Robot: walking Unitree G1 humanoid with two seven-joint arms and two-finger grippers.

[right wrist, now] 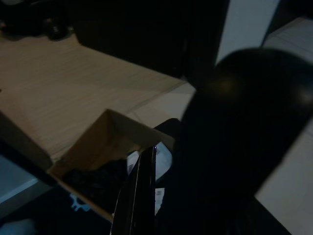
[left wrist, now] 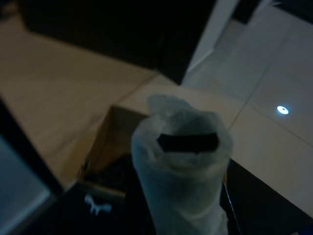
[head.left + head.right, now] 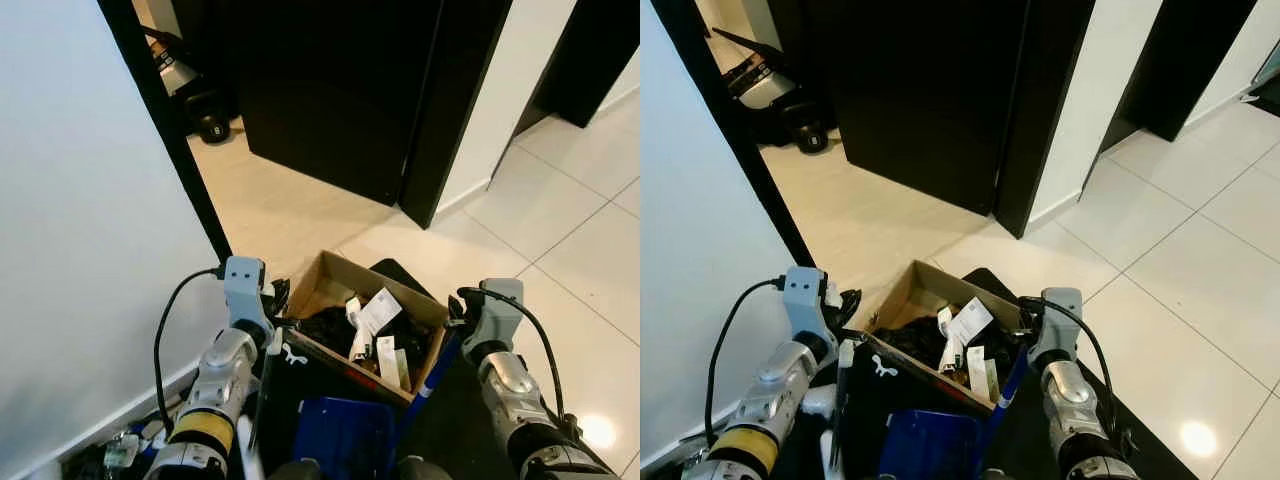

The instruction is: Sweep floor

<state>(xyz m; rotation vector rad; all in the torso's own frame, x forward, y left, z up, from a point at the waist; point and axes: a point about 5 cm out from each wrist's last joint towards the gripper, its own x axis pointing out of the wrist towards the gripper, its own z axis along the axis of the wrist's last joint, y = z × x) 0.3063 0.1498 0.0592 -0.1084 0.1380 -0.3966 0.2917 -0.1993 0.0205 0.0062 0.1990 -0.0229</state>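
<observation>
A plain white wall (image 3: 80,250) fills the near left, ending at a black door frame (image 3: 165,130). Beyond it lies warm wood-look flooring (image 3: 270,195), with dark equipment on wheels (image 3: 195,100) at the far left. A black door (image 3: 330,90) stands far centre, with a white wall strip (image 3: 505,100) to its right. Glossy pale floor tiles (image 3: 580,230) spread to the right, carrying a bright light reflection (image 3: 598,430) at the near right.

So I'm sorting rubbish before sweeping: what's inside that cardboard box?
The cardboard box holds white paper packets lying on a dark crumpled heap. Whatever lies beneath that heap is covered.
</observation>
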